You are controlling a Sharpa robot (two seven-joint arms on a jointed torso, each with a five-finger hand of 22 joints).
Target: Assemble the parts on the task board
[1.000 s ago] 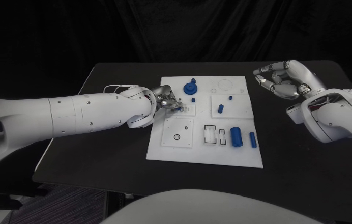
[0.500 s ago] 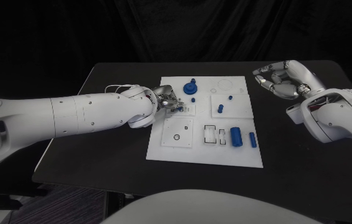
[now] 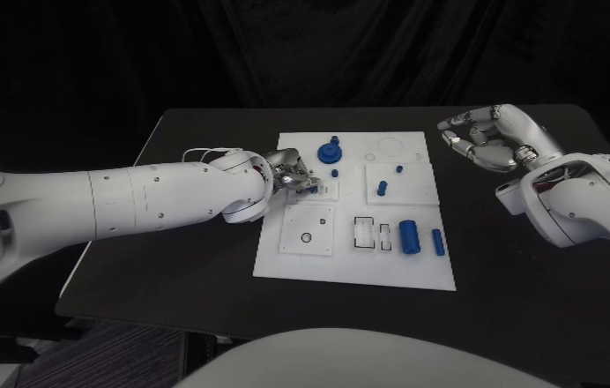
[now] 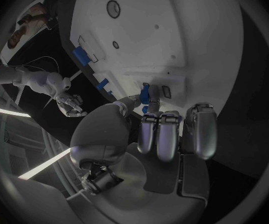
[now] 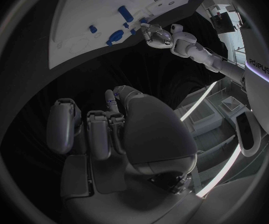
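Where fingers meet, small blue part (image 4: 145,93) in left hand (image 3: 287,177).

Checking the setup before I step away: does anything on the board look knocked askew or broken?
Nothing stands out. The task board lies flat on the table, the loose blue parts rest on it, and the left hand pinches a small blue part over it.

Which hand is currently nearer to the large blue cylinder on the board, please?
The left hand, at the board's left-middle; the large blue cylinder lies near its front right. The right hand hovers off the board's far right corner.
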